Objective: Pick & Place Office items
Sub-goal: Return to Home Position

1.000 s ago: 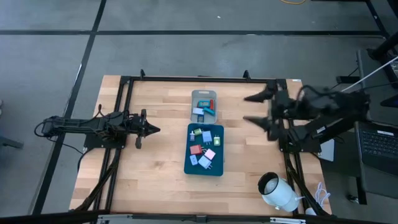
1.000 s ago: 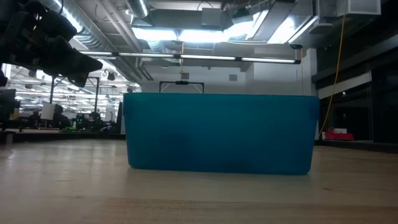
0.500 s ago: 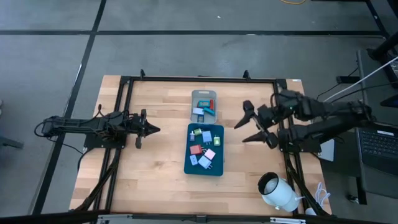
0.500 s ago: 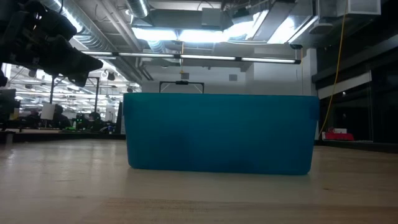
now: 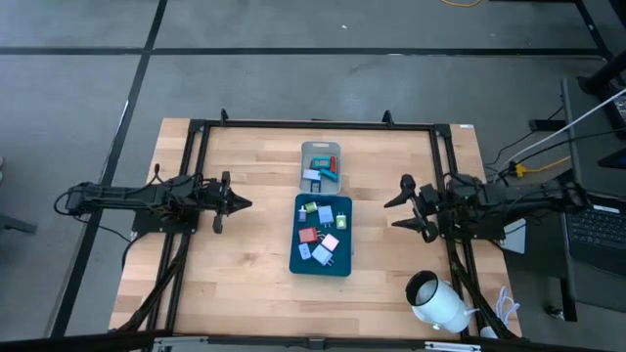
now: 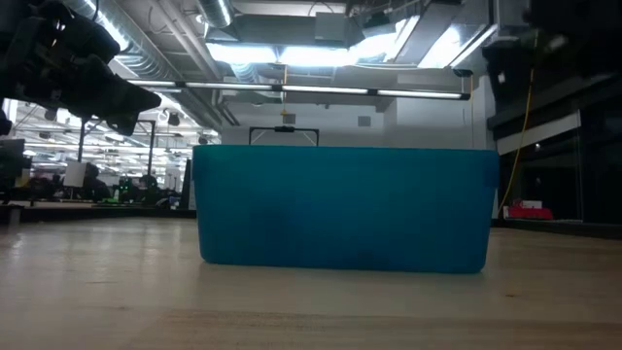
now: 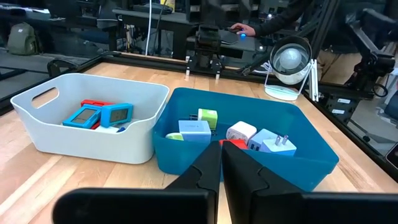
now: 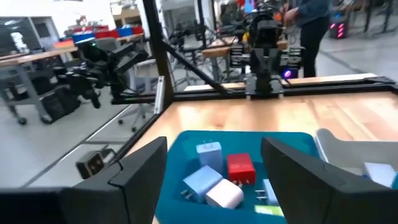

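Observation:
The office items are small coloured blocks. Several lie in the dark-teal tray [image 5: 322, 256], among them a red one [image 8: 241, 168], a light blue one [image 7: 195, 130] and a white plug [image 7: 277, 144]. Others, teal and red [image 7: 99, 114], lie in the grey tray [image 5: 306, 154] at its far end. My left gripper [image 5: 241, 203] [image 7: 221, 173] is shut, left of the teal tray and pointing at it. My right gripper [image 5: 395, 212] [image 8: 224, 186] is open, right of the teal tray and facing it. Neither touches anything.
A big white cylinder [image 5: 437, 303] lies near the table's near right corner. A black frame rail [image 5: 313, 124] borders the table. The teal tray's wall [image 6: 340, 206] fills the middle of the low view. Bare wood lies between each gripper and the trays. A person [image 8: 314, 25] stands beyond the table.
My right gripper has swung from high above the table's far right part toward the near edge and come down, staying open; it now sits well above the table, right of the teal tray. Its arm now shows at the low view's upper right. The left arm and the items have kept still.

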